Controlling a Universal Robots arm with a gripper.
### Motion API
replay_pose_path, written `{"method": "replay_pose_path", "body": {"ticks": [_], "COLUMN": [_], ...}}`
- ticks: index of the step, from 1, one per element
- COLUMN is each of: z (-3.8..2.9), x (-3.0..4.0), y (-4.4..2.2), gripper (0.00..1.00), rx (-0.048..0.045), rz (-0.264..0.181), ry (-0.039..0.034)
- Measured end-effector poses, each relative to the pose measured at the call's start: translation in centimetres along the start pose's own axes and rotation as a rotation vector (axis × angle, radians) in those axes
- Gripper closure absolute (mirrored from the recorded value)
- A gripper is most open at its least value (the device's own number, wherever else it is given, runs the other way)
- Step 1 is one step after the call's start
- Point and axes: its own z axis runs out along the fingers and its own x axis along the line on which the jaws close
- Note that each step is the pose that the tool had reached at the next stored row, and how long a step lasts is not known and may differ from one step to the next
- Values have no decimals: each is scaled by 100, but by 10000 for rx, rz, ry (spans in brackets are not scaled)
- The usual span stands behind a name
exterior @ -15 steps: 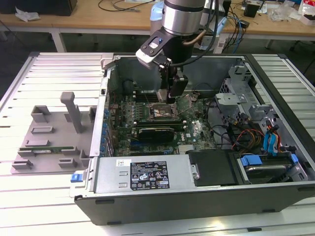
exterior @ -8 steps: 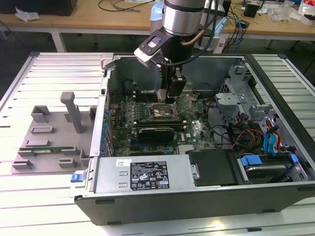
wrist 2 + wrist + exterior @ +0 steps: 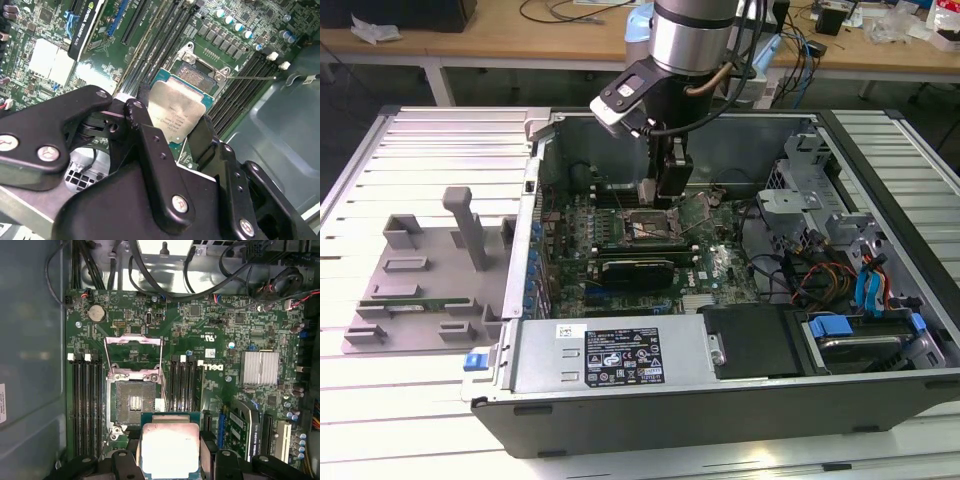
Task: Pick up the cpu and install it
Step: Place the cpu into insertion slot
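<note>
The cpu [image 3: 169, 447], a small square chip with a shiny silver top on a green board edge, is pinched between my black fingers [image 3: 141, 117] in both wrist views. My gripper [image 3: 169, 461] is shut on it by two opposite edges. In the second wrist view the cpu [image 3: 176, 111] hangs just above the motherboard. The open cpu socket [image 3: 132, 403] lies beside the chip, with its metal load plate [image 3: 133, 341] swung up. In the exterior view my gripper [image 3: 661, 195] reaches down inside the open computer case [image 3: 620, 360], over the socket [image 3: 645, 228].
Memory slots [image 3: 85, 390] flank the socket on both sides. A long black card [image 3: 635, 270] sits just in front of the socket. Drive cages and coloured cables [image 3: 840, 270] crowd the exterior view's right. A grey plastic tray [image 3: 420, 275] with upright posts lies outside the case on the left.
</note>
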Motion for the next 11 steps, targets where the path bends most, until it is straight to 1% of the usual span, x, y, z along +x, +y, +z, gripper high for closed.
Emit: {"method": "replay_pose_path", "body": {"ticks": [6,11], "z": [2,17], "x": [0,1], "y": [0,1], "gripper": [45,45], "rx": [0,0], "rz": [0,-1], "ry": [0,1]}}
